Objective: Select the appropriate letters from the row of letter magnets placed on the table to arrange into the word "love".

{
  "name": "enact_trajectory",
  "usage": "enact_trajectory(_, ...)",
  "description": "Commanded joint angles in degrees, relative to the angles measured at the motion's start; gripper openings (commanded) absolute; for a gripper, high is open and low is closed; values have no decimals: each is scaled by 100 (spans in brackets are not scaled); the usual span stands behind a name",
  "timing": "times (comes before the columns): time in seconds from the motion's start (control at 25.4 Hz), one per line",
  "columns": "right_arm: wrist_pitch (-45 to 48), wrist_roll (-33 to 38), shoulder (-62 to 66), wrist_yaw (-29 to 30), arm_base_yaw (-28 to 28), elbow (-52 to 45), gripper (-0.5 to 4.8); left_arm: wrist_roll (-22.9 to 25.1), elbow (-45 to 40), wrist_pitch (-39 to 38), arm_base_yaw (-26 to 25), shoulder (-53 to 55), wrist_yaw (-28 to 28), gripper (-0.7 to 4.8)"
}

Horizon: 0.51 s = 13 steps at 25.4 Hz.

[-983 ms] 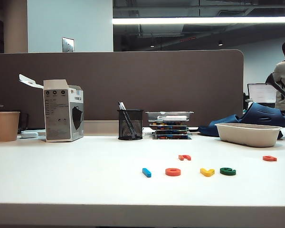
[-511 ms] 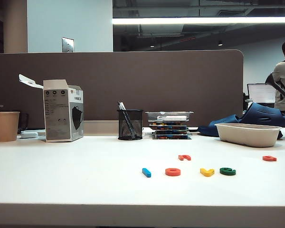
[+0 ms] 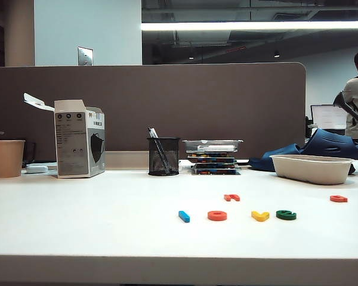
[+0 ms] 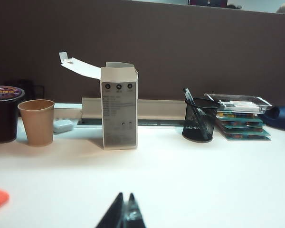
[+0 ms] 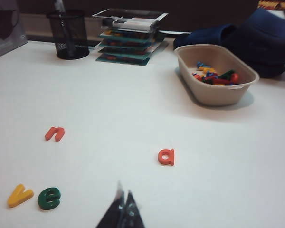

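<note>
Jaws on your left gripper (image 4: 124,212) and right gripper (image 5: 124,209) are clenched, empty. Beside the right jaws on the desk (image 3: 77,220): yellow v (image 5: 20,195), green e (image 5: 49,198), with blue l (image 3: 184,216) and orange-red o (image 3: 217,215).

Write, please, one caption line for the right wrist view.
Shut right pincer above the white table, near the yellow v, green e, orange-red n and a.

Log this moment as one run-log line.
word: blue l, orange-red o, yellow v, green e in row | spare n, a behind | left gripper shut, empty | right gripper shut, empty
</note>
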State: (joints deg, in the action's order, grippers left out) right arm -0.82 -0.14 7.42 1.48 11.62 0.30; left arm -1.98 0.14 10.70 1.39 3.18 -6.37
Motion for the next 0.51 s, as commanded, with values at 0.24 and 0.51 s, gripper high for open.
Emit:
enact_trajectory(0.24,107,-160,4,-28,11,-33,-5,-17,28,31,-4,-2,-33,-5)
enact_trajectory(0.51,90,-160,4,-28,11,-33,-5,-17,28,-223,-4,-2,-31,-5)
